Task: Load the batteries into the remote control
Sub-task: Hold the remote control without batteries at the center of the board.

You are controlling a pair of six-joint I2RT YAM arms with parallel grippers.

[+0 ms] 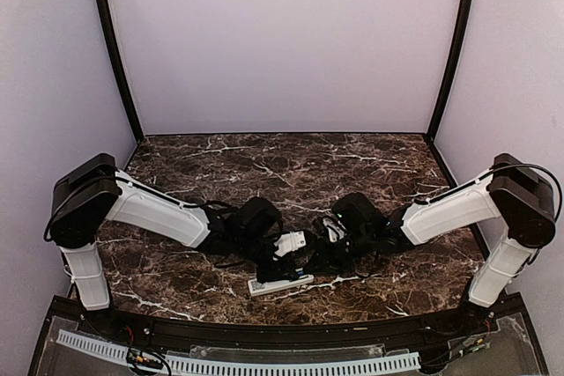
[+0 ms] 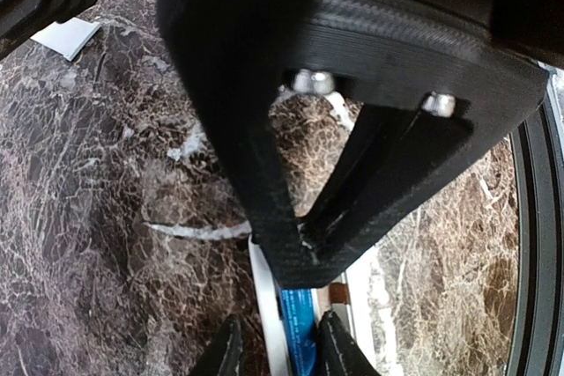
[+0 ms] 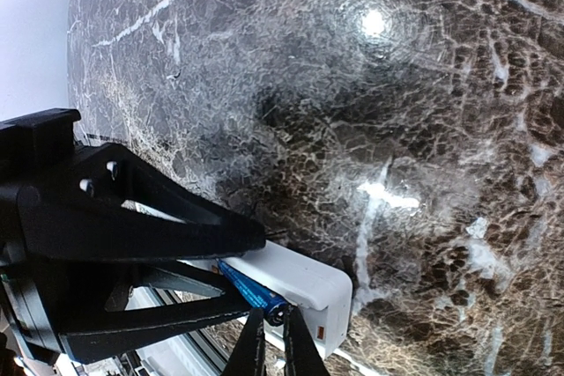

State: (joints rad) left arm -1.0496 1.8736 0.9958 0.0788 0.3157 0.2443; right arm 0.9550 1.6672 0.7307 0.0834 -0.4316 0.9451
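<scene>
Where the right jaws come down, their two tips meet in a closed wedge with nothing held between them. That wedge sits at one end of the blue battery (image 3: 254, 291), which lies lengthwise in the open recess of the remote control (image 3: 308, 281). Whether the wedge presses on the battery or only touches it cannot be told.

The left jaws stand parted across the remote, one finger on either long side, with the battery in the gap between them. The pictures do not show whether those fingers clamp the remote's walls or merely bracket them.

The remote lies recess-up on the bench (image 3: 414, 85). The bench's near edge runs just beside the remote, and both arms reach in over it from either side. A pale flat piece (image 2: 66, 37) rests on the bench well apart from the remote, on the far side of the right jaws; it may be the cover.

The step in hand looks like seating the blue battery. It is in its bay, but the views do not settle whether it lies fully flush. The next move likely calls for a short, straight push down on the raised end, with the remote braced so it cannot slide or tip.

A copper-coloured piece that may be a second battery lies on the bench away from the remote, so it would need fetching before the other bay is filled.
</scene>
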